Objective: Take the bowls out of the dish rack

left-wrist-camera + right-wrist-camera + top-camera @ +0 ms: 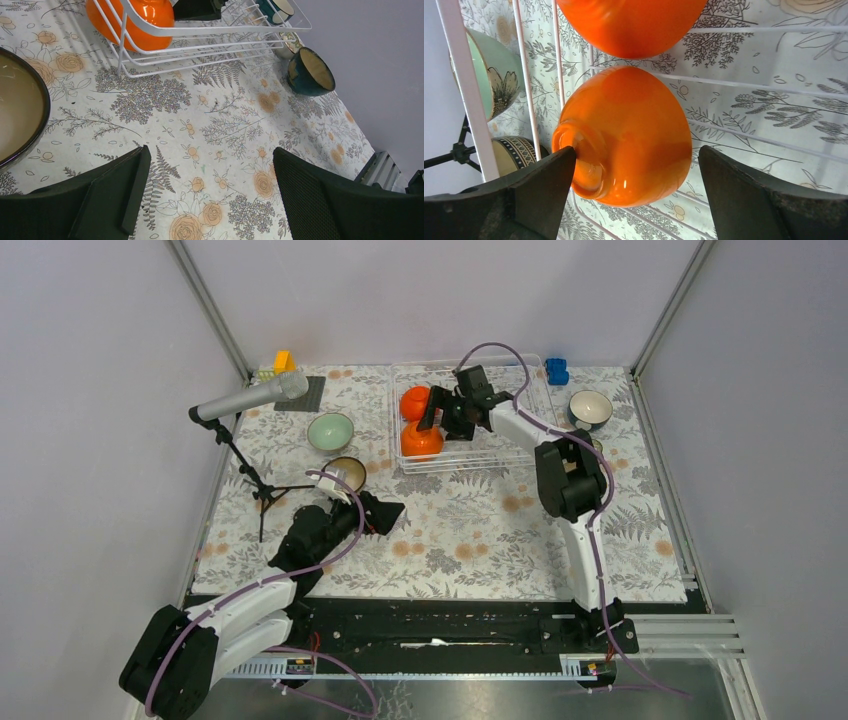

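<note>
Right gripper (634, 172) is sitting spread wide inside the dish rack (470, 466), jaws straddling one orange bowl (629, 135), not pinching it. A second orange bowl (629, 25) is lying just beside it in the rack. Left gripper (210, 175) is hovering spread over the floral mat (225, 125), beside the brown-rimmed bowl (345, 472). Mint bowl (330, 431) and teal bowl (590, 408) are sitting outside the rack.

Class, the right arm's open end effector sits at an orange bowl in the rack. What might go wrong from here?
1. The orange bowl is glossy and rounded, so the right end effector may slip off it on closing.
2. The second orange bowl sits close beside it and could get knocked.
3. The rack wires run right next to the end effector, which might snag them and drag the rack.
</note>
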Available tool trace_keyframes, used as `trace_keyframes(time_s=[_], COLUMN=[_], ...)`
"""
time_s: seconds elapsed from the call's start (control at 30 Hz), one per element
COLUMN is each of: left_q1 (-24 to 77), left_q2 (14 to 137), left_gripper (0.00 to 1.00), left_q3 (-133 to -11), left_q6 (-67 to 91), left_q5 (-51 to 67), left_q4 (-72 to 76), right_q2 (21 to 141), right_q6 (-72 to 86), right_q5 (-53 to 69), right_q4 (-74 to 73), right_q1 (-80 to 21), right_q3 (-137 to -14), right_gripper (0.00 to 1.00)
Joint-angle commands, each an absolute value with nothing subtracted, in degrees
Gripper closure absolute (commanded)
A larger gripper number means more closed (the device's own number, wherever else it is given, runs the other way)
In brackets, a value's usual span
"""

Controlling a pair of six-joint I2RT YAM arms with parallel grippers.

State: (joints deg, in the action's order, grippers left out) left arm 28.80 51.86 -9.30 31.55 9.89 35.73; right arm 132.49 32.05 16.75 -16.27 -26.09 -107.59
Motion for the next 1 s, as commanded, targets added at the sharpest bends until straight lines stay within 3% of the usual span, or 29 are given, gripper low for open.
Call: trace_keyframes(time_s=[0.0,0.37,0.63,0.97], left_q1=[28.9,28.9,28.9,28.9], left_q2=[51.3,50.7,50.0,48.4], left_gripper=[0.03,0.03,0.03,0.03], left_q3=[-11.2,-11.2,-11.2,-11.1], left_q6=[31.2,30.6,30.4,30.2], left_q5=[10.5,9.6,9.3,8.9], left_q4=[37.6,36.9,36.4,35.6], right_q2=[134.5,135.5,128.0,118.5], right_q6=[36.7,44.8,41.0,33.2], right_q5=[23.5,32.0,28.7,19.8], right_q4=[-10.9,-1.3,-3.9,-10.9], right_q1=[-25.2,-23.6,-23.5,-23.5], right_q3=[-105.8,-102.5,-101.7,-102.4], right_gripper=[0.00,0.02,0.27,0.41])
